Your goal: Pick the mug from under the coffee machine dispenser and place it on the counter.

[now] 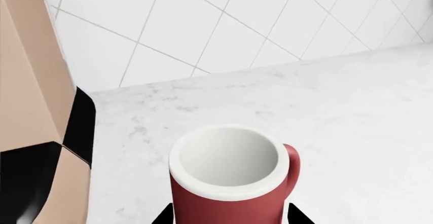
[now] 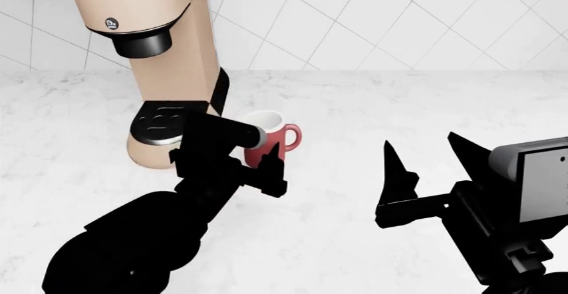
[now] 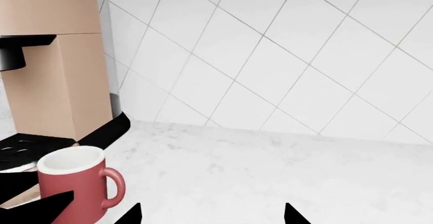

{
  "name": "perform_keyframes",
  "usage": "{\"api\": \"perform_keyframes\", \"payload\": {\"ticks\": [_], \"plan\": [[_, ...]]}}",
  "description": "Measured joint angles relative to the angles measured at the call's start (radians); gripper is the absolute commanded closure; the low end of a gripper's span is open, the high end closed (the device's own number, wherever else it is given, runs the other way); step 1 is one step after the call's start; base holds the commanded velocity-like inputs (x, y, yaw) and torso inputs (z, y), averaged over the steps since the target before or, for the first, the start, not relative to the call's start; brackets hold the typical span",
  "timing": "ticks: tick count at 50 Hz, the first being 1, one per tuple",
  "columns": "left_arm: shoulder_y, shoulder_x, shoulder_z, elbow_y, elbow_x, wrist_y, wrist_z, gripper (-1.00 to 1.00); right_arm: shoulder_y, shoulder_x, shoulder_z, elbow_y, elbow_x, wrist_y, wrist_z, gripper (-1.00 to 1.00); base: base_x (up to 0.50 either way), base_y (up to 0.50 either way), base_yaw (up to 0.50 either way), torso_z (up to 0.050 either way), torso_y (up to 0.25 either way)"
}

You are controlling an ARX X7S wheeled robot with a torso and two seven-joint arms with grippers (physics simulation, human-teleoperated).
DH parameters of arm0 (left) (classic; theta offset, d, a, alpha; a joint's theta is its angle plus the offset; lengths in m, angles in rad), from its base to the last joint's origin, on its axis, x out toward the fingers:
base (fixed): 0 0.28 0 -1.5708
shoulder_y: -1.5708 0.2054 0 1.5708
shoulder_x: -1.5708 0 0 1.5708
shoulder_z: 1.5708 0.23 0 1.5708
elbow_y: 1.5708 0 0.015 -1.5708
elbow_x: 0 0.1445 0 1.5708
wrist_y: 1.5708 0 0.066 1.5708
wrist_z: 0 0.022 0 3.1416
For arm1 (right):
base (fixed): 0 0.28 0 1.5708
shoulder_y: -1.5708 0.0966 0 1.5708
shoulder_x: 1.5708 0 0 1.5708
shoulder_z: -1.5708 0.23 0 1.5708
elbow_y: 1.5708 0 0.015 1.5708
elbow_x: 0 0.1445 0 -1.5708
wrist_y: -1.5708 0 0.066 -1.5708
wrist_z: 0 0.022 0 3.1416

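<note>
Mug [image 2: 271, 136] clear of dispenser [image 2: 142, 43], clamped in left gripper [image 2: 263, 153]; setting down on counter [image 2: 400, 108] remains; right gripper [image 2: 426, 157] open, idle.

Kitchen, marble counter [image 2: 426, 101], tiled wall [image 2: 400, 21]

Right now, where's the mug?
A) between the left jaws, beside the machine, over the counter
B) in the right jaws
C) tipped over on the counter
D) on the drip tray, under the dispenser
A: the head view shows the mug upright between the jaws of the left gripper, right of the drip tray and off from under the dispenser, over the counter; the right gripper is open and empty.
</note>
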Motion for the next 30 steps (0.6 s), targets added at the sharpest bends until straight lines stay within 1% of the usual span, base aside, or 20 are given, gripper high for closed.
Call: {"api": "perform_keyframes", "payload": {"ticks": [11,27,28,30], "plan": [[0.013,-0.003,0.032,-0.052,0.021,0.029,0.013,1.00,-0.008,0.002,-0.006,0.005,-0.014,-0.017,-0.013,-1.00,0.00,0.00,0.00,0.000,0.001],[0.021,-0.005,0.042,-0.056,0.030,0.051,0.013,1.00,-0.005,0.009,-0.012,0.004,-0.009,-0.032,-0.014,-1.00,0.00,0.00,0.00,0.000,0.000],[0.021,-0.005,0.042,-0.056,0.030,0.051,0.013,-1.00,-0.005,0.009,-0.012,0.004,-0.008,-0.032,-0.014,-1.00,0.00,0.00,0.00,0.000,0.000],[0.026,-0.007,0.045,-0.059,0.025,0.049,0.011,-1.00,-0.005,0.010,-0.013,0.003,-0.006,-0.034,-0.013,-1.00,0.00,0.00,0.00,0.000,0.000]]}}
